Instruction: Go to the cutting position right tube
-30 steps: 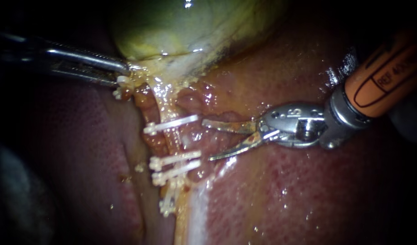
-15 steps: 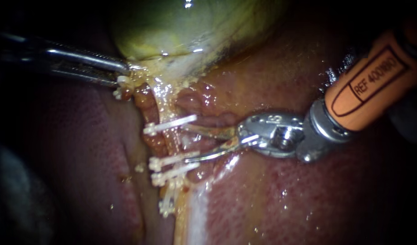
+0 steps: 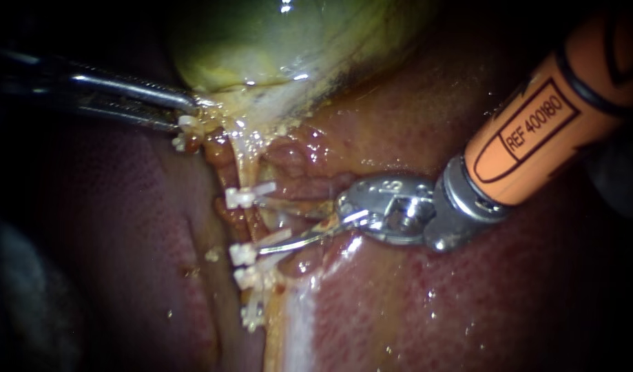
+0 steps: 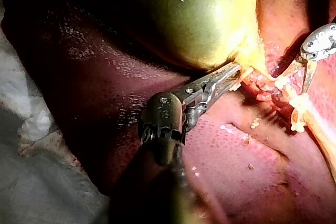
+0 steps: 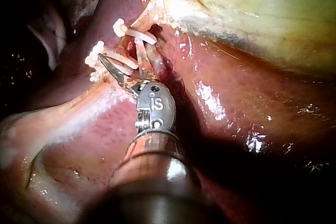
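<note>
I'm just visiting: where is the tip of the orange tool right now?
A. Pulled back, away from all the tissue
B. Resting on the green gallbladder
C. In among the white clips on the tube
C: the right instrument has its blades open around the tube, in the space between the upper and lower clips.

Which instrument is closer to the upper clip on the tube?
Right. The right instrument lies right beside the upper clip, its tip just below it in the endoscope view. The left instrument is farther off, holding the gallbladder at its neck, above the clip.
</note>
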{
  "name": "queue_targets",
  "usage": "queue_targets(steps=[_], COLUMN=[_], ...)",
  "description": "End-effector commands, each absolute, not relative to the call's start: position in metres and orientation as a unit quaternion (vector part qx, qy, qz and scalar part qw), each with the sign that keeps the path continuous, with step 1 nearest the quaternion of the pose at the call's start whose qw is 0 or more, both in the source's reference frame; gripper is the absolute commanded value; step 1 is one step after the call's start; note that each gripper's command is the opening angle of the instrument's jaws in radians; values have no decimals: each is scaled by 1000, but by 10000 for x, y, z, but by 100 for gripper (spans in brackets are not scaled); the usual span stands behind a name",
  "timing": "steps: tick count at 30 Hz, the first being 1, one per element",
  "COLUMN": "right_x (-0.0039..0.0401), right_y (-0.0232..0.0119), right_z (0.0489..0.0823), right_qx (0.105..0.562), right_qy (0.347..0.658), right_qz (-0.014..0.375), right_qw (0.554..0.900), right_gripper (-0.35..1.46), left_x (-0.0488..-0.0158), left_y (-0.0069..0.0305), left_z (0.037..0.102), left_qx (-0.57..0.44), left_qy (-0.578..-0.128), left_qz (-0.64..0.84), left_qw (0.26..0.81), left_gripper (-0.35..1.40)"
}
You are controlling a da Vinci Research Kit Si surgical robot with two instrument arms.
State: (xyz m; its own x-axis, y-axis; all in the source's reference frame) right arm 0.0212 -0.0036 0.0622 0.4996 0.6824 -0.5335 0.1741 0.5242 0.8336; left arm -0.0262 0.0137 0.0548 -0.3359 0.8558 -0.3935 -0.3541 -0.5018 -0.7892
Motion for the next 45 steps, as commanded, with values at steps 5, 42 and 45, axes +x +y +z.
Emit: queue_targets(steps=[5, 42, 45], right_x=[215, 244, 252], right_y=[-37, -49, -50], right_z=[621, 631, 630], right_qx=[456, 477, 476], right_qy=[469, 486, 492], right_qz=[172, 175, 173], right_qw=[737, 711, 708], right_gripper=[140, 134, 134], left_x=[-262, -264, -264], left_y=[137, 137, 137], left_z=[548, 547, 547], left_qx=[-417, -416, -416], left_qy=[-301, -301, -301], left_qz=[760, 760, 760], left_qw=[398, 399, 399], left_gripper=[-35, -35, -35])
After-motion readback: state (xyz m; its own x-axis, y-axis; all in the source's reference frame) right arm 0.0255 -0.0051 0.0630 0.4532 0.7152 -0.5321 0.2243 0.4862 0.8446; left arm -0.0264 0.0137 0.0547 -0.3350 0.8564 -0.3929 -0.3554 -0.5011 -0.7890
